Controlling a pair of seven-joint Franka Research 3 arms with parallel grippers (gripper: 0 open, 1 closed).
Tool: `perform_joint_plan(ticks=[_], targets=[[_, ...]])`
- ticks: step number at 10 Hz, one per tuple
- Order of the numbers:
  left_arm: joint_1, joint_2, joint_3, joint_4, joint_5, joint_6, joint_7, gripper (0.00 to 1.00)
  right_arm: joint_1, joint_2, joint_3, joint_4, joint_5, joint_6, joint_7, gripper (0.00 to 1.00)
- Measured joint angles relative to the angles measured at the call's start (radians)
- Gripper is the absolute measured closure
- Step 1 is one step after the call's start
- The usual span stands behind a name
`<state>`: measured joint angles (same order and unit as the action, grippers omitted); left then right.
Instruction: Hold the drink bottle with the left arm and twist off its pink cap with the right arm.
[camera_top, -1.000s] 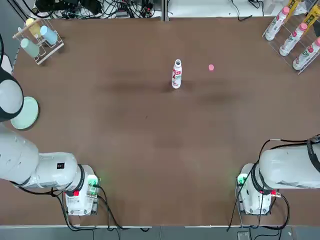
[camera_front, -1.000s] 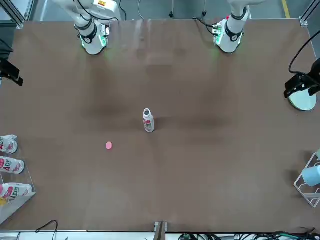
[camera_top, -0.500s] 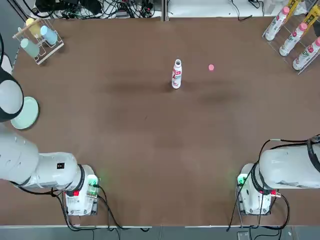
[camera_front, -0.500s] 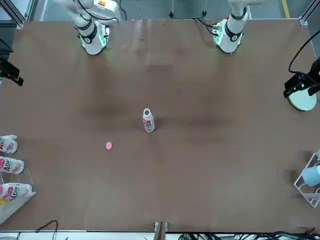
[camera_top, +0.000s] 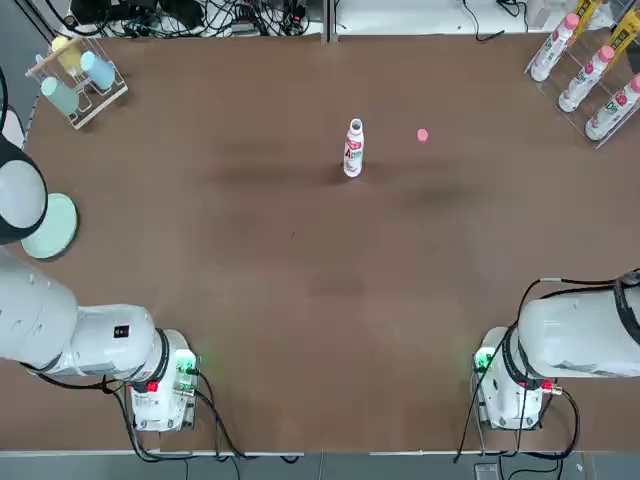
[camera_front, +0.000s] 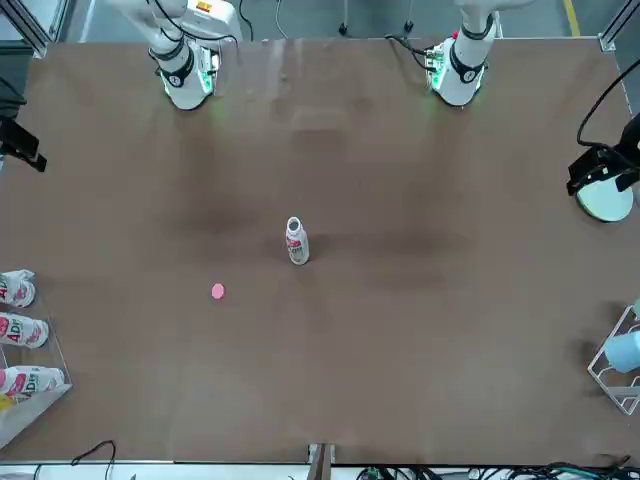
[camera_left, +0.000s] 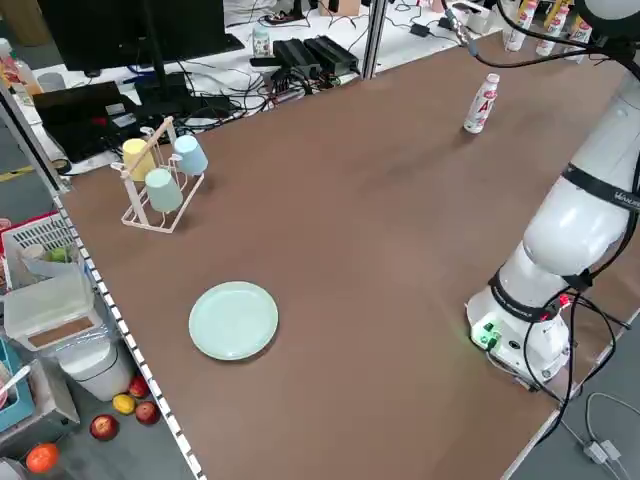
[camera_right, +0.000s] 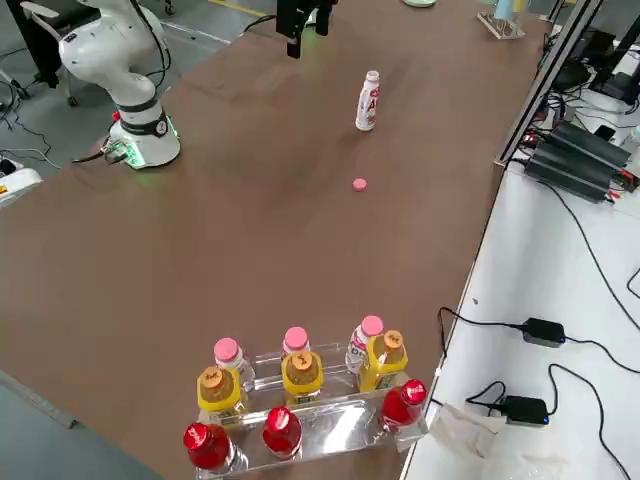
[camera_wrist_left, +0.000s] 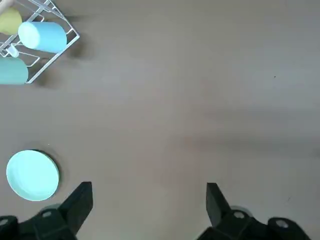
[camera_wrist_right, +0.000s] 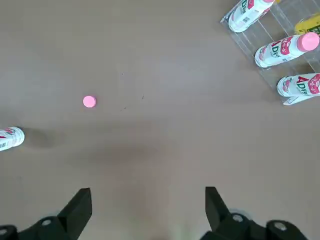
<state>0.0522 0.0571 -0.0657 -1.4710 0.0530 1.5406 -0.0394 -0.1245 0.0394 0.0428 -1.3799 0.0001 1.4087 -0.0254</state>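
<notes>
The drink bottle (camera_top: 353, 148) (camera_front: 296, 241) (camera_right: 368, 100) stands upright in the far middle of the table, its white top bare. The pink cap (camera_top: 423, 135) (camera_front: 218, 291) (camera_wrist_right: 89, 102) lies flat on the table to the bottle's right, apart from it. My left gripper (camera_wrist_left: 149, 192) hangs open high over the table's left side, above the plate, holding nothing. My right gripper (camera_wrist_right: 148, 197) is open and empty too, raised over the right side, with the bottle (camera_wrist_right: 10, 138) at the edge of its view. Neither gripper is near the bottle.
A clear rack of pink-capped bottles (camera_top: 590, 70) stands at the far right corner. A wire rack with coloured cups (camera_top: 78, 75) sits at the far left, and a pale green plate (camera_top: 50, 225) lies at the left edge. The arm bases (camera_top: 160, 385) (camera_top: 510, 385) stand at the near edge.
</notes>
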Motion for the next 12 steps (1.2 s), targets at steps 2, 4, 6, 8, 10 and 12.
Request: perform_joint_plan(ticks=[2,4,6,8,10,12], targets=[[0.000,-0.002,0.000,0.000,0.000,-0.002,0.000,0.00,0.000,0.000,0.000,0.000,0.000,0.000,0.000,0.00],[0.000,-0.002,0.000,0.000,0.000,-0.003,0.000,0.00,0.000,0.000,0.000,0.000,0.000,0.000,0.000,0.00],[0.000,-0.002,0.000,0.000,0.000,-0.003,0.000,0.00,0.000,0.000,0.000,0.000,0.000,0.000,0.000,0.00],[0.000,-0.002,0.000,0.000,0.000,-0.003,0.000,0.00,0.000,0.000,0.000,0.000,0.000,0.000,0.000,0.00],[0.000,-0.002,0.000,0.000,0.000,-0.004,0.000,0.00,0.000,0.000,-0.001,0.000,0.000,0.000,0.000,0.00],[0.000,-0.005,-0.003,0.000,0.000,-0.020,0.000,0.00,0.000,0.000,-0.001,0.000,0.000,0.000,0.000,0.00]])
